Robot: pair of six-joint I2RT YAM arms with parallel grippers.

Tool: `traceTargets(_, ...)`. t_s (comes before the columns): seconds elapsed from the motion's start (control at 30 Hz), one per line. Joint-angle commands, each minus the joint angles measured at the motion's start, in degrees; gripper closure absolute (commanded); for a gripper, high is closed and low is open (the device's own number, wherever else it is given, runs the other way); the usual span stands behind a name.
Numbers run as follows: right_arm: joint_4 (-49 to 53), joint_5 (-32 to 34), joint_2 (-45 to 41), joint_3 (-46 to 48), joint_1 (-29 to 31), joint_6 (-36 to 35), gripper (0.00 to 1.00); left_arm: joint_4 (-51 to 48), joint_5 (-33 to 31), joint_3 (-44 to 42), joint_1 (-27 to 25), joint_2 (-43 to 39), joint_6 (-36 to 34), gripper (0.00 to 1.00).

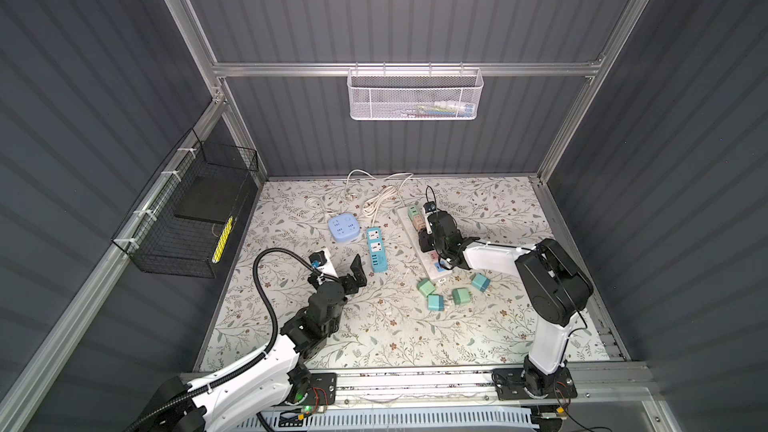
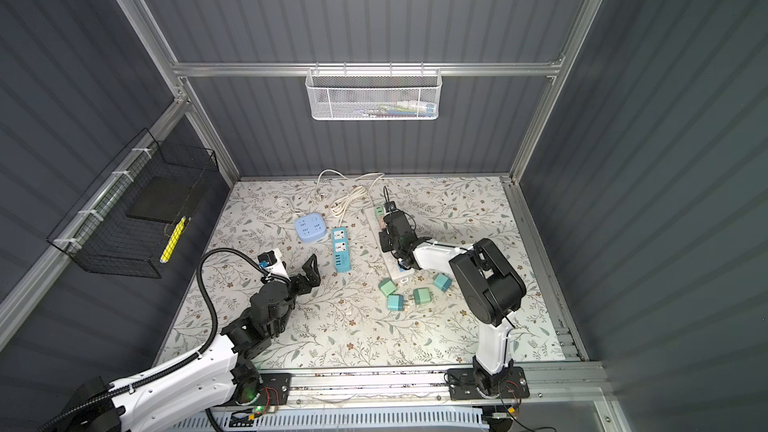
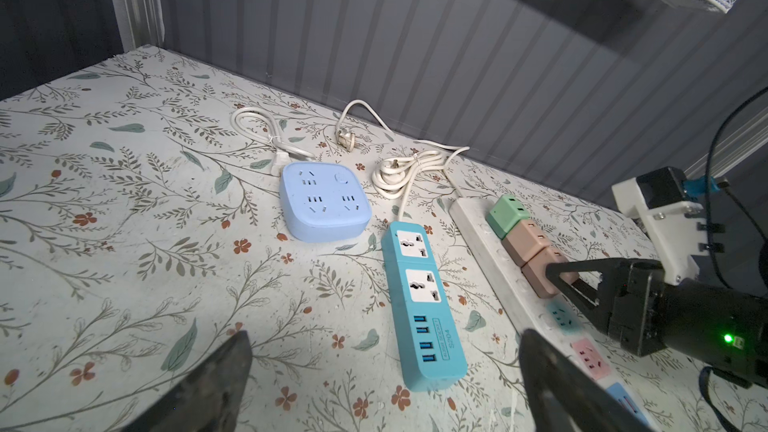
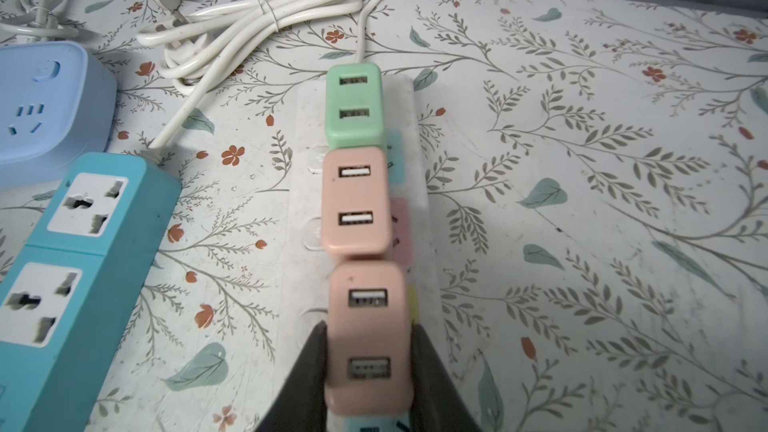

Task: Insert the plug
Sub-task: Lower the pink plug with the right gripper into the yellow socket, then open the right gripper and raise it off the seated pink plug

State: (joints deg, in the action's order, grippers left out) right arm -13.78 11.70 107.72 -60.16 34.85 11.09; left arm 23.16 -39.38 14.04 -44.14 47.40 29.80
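Note:
A long white power strip lies on the flowered table, also seen in both top views. A green plug and a pink plug stand in its sockets. Directly in front of them a second pink plug stands over the strip, and my right gripper is shut on its sides. How deep its prongs sit is hidden. The left wrist view shows the same grip on this plug. My left gripper hangs open and empty above the table, left of the strip.
A teal socket bar and a light blue square socket block lie between the arms. Several loose teal and green plugs lie at the strip's near end. White coiled cords lie at the back.

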Motion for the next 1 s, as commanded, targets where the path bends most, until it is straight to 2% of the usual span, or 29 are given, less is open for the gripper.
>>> traceTargets(0.0,10.31,-0.57,3.34,3.39,1.58,0.77,0.76,0.66,-0.13,-1.24,0.32,-1.25,-0.01,0.0)
traceTargets(0.2,11.29,-0.43,2.31,2.94,1.68,1.39,0.72,-0.51,-0.15,-1.11,0.35,-2.28,0.03,0.0)
traceTargets(0.3,13.43,-1.0,-0.02,0.39,1.58,1.46,0.58,-1.28,-0.26,-1.2,0.33,-3.56,0.47,0.0)
traceTargets(0.53,18.89,-3.72,-4.63,-6.14,0.61,0.34,0.39,-2.15,0.11,1.7,0.37,-3.22,0.7,0.0)
traceTargets(0.77,20.79,-6.76,-6.26,-8.83,-2.52,0.38,0.33,-2.78,0.64,4.31,0.37,-0.09,1.17,0.0)
traceTargets(0.97,22.7,-8.76,-4.1,-12.53,-5.45,1.73,0.34,-11.6,-0.07,10.23,0.38,4.56,1.92,0.0)
